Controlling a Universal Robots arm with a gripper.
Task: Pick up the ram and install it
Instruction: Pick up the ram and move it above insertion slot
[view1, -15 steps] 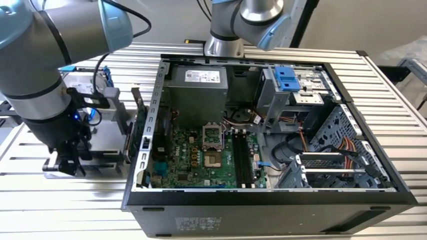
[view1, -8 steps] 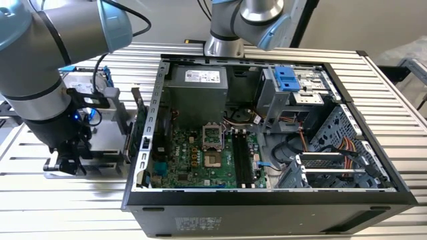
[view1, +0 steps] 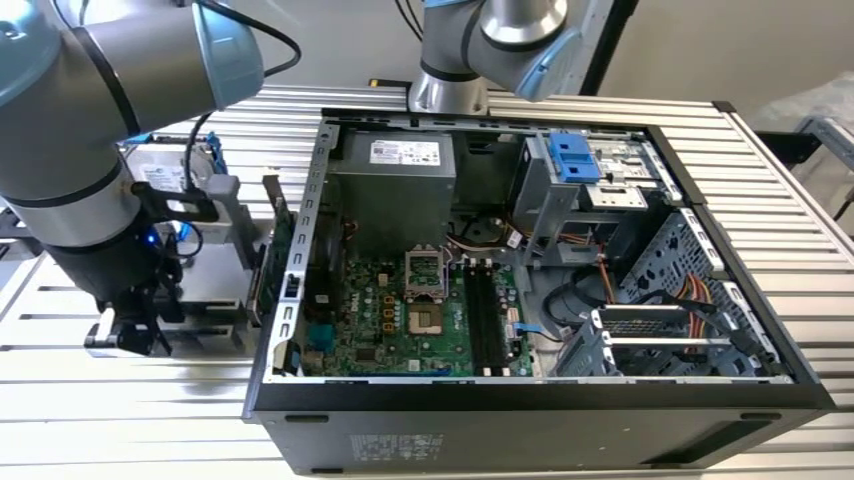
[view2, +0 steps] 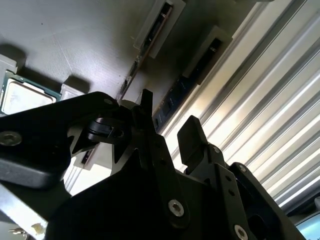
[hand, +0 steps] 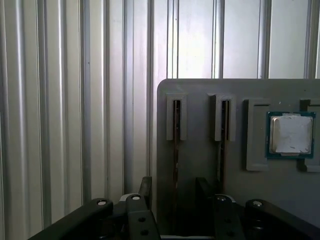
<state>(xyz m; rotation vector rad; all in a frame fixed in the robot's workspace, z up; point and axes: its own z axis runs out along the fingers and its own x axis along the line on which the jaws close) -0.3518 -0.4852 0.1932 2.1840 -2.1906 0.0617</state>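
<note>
Black two-fingered gripper (hand: 174, 189) is held with jaws released astride the thin ram stick (hand: 176, 150), which is stood on edge in a slotted grey tray (hand: 200, 150), presumably so its faces are offered for pinching, at nine o'clock of the open black computer case (view1: 534, 420).

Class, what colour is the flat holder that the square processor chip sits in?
Plain grey. The holder shows best in the first wrist view.
</note>
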